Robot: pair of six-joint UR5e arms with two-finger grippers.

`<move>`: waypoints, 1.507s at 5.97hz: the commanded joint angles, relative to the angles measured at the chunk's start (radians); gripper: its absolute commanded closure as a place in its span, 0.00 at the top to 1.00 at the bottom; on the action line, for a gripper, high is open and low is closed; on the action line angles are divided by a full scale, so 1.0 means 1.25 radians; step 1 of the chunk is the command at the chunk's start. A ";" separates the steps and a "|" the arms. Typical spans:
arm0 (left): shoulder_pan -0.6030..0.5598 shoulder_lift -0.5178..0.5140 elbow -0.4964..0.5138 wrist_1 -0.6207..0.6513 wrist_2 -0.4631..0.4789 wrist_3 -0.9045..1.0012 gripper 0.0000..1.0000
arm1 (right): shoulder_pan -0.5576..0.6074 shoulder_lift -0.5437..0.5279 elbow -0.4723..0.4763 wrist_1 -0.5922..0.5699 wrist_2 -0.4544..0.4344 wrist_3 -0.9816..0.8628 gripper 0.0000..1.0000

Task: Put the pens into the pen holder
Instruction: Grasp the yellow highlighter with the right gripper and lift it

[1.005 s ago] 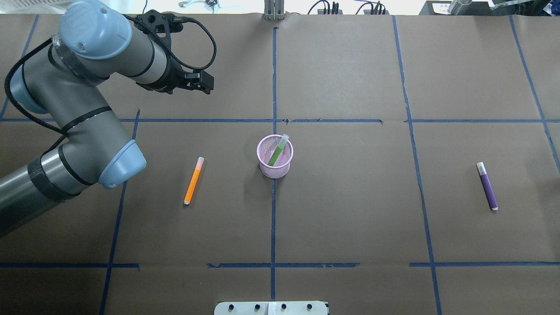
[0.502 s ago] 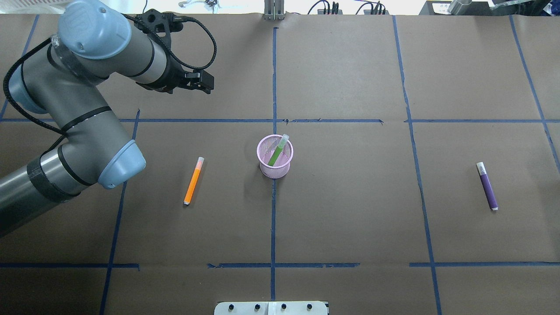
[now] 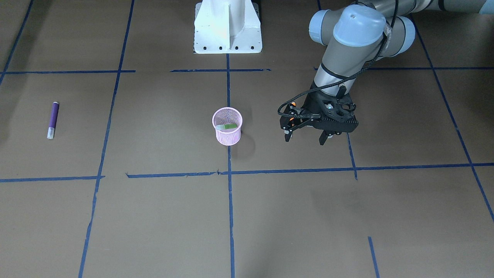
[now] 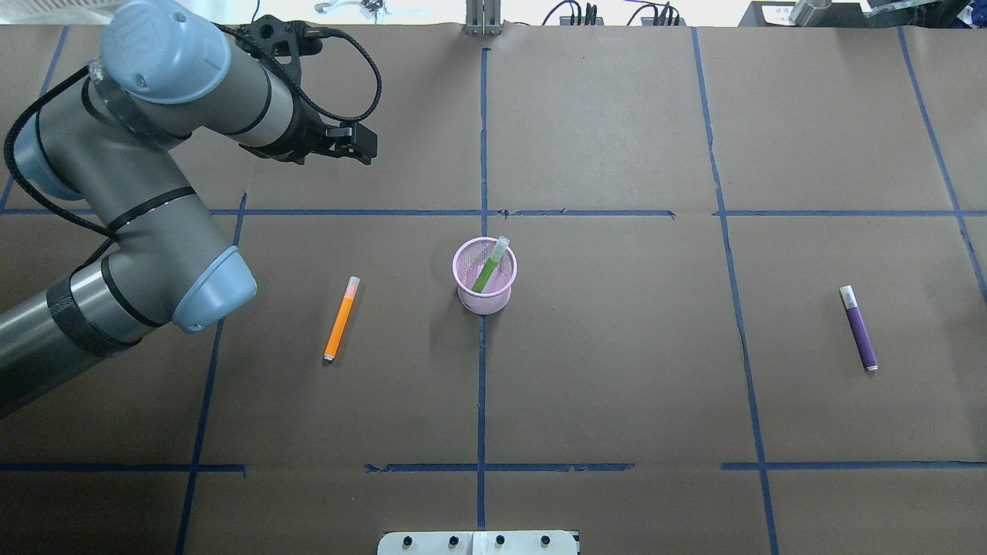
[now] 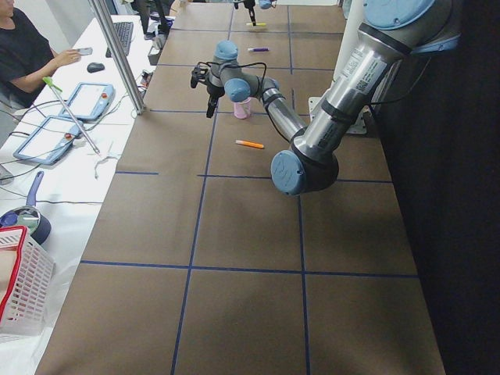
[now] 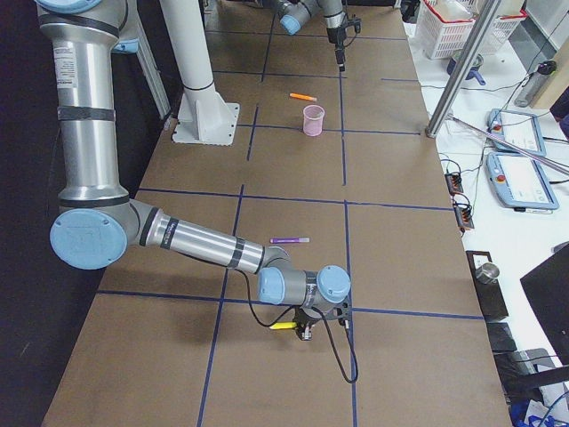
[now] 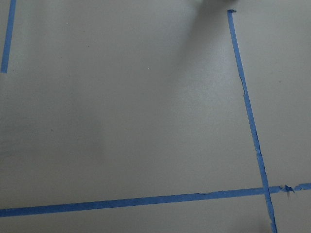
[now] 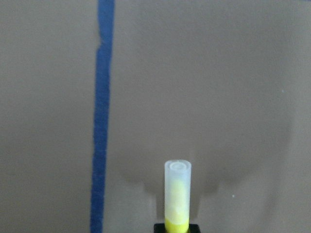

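Note:
The pink mesh pen holder (image 4: 484, 287) stands at the table's middle with a green pen (image 4: 486, 271) leaning inside it. An orange pen (image 4: 340, 321) lies to its left and a purple pen (image 4: 859, 330) far to its right. My left gripper (image 3: 305, 139) hangs open and empty above the table, beyond the orange pen and apart from it. Off the overhead view's right side, my right gripper (image 6: 307, 331) is low over the table. It is shut on a yellow pen (image 8: 177, 196) with a pale cap, which sticks out level.
Brown paper with blue tape lines (image 4: 482, 154) covers the table. The robot's white base (image 3: 227, 27) stands at the near middle edge. A person and tablets (image 5: 86, 98) are at a side bench past the table's far edge.
The left arm has barely shifted. The pens and the holder lie as they did.

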 commanded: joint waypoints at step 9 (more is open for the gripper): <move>0.003 0.026 -0.001 -0.013 0.001 0.005 1.00 | -0.512 0.387 0.538 0.001 -0.384 0.900 0.00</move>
